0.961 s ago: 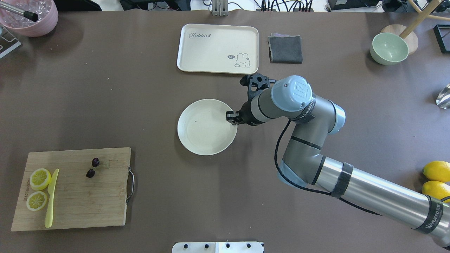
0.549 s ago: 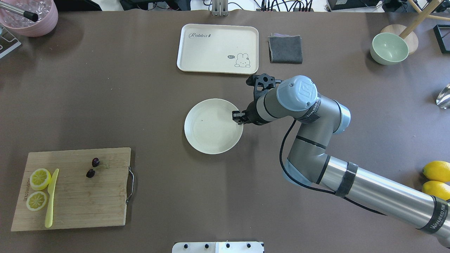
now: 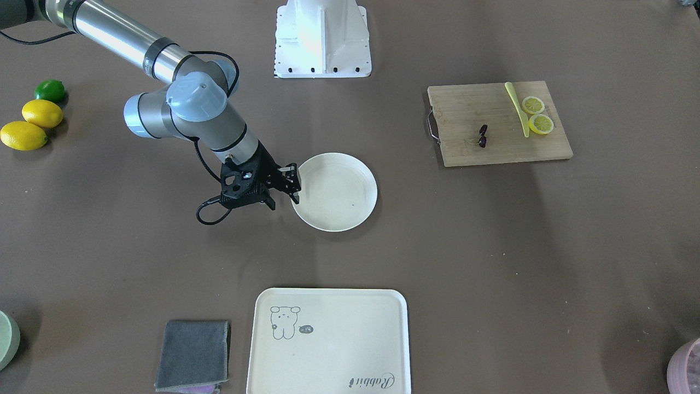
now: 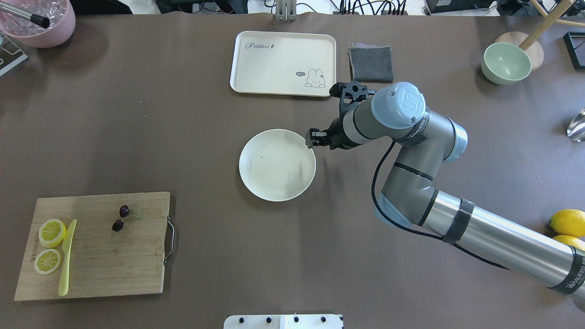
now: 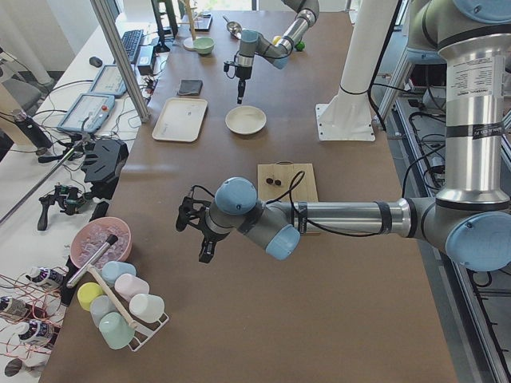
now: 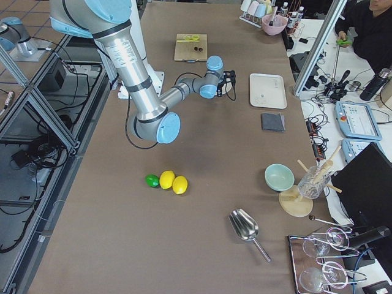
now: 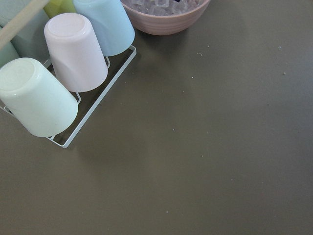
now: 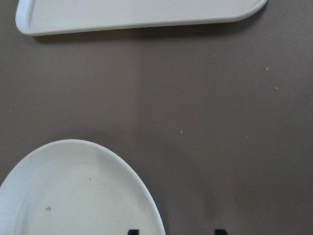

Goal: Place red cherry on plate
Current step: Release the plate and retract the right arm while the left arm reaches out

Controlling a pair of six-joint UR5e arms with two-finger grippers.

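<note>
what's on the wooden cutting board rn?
On the wooden cutting board: two yellow lemon slices, a yellow-green plastic knife, the dark red cherry pair with pale stem. Nothing covers any of it.

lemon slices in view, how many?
2. One lemon slice lies at the wooden cutting board's end away from its handle, the other next to it. The yellow knife lies alongside both. None appears hidden.

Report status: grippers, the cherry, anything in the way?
Right gripper open, jaws astride the plate rim. Left gripper far off near the cup rack, wide open. Red cherry on the cutting board, plate bare. Nothing between them.
</note>
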